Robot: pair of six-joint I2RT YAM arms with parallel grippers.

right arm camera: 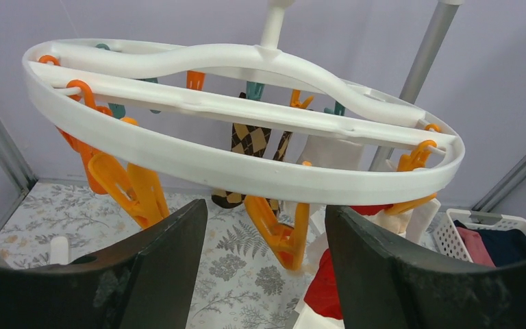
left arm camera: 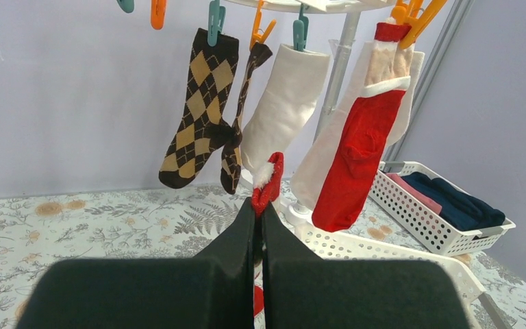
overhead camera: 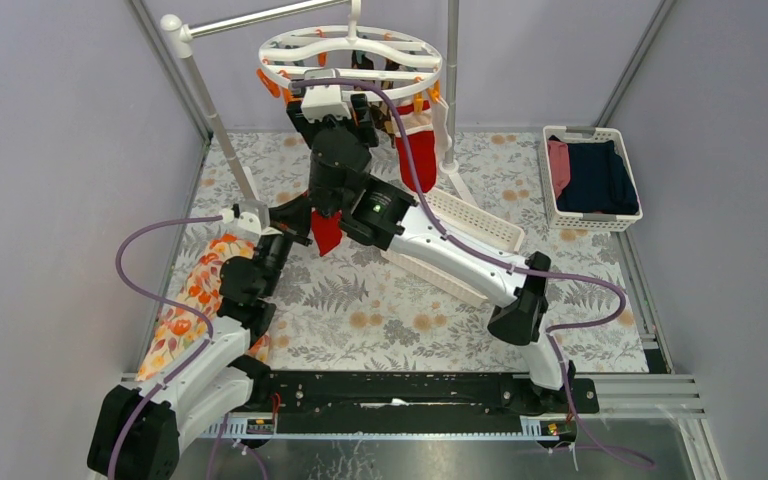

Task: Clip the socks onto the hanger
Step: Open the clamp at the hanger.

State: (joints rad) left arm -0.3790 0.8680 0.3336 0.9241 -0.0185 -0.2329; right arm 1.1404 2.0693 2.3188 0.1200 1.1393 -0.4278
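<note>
The right arm reaches up to the hanger (right arm camera: pixel 246 177), with the right gripper (right arm camera: pixel 267 219) spread wide on either side of an orange clothespin (right arm camera: pixel 282 236) under the rim. Below the hanger, the left arm stretches forward. The left gripper (left arm camera: pixel 260 212) is pinched on a red sock (left arm camera: pixel 268 179), whose cuff end points up toward the hanger.

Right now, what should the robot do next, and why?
Probably the right gripper, which is open, should ease onto the empty orange pin hanging from the hanger just ahead of it and pinch it open. The left gripper is shut on a red sock, which needs an open pin.
</note>
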